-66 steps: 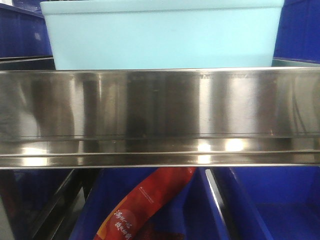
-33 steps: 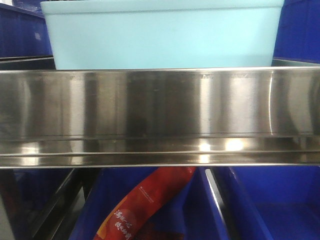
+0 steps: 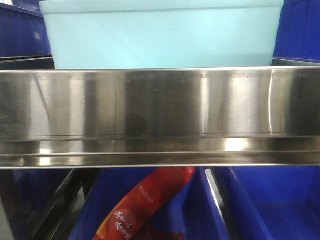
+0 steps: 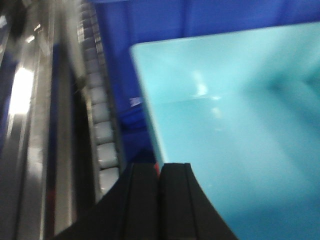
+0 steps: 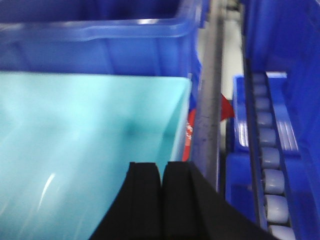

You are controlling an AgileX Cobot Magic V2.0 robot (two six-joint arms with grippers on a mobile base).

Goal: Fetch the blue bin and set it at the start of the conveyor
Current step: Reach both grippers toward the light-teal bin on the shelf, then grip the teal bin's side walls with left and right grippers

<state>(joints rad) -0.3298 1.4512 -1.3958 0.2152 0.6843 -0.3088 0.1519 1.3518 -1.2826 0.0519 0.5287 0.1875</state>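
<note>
Evidently empty, the blue bin (image 3: 160, 40) stands behind the steel shelf rail (image 3: 160, 105); light, stiff and slick-walled, I judge, so best pinched at the rim. The left gripper (image 4: 160, 166) looks clenched on its left wall; the right gripper (image 5: 163, 165) is pinched together, hold unclear.

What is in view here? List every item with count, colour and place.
blue bin: one, pale cyan, on the upper level behind the rail
shelf rail: one, shiny steel, across the front view
dark blue bins: several, royal blue, beside the pale one and on the level below
red packet: one, red with white print, below the rail among the dark blue bins
rollers: one row in each wrist view, pale grey, beside the bins
left hand: one, black, fingers together, at the pale bin's corner
right hand: one, black, fingers together, over the pale bin
</note>
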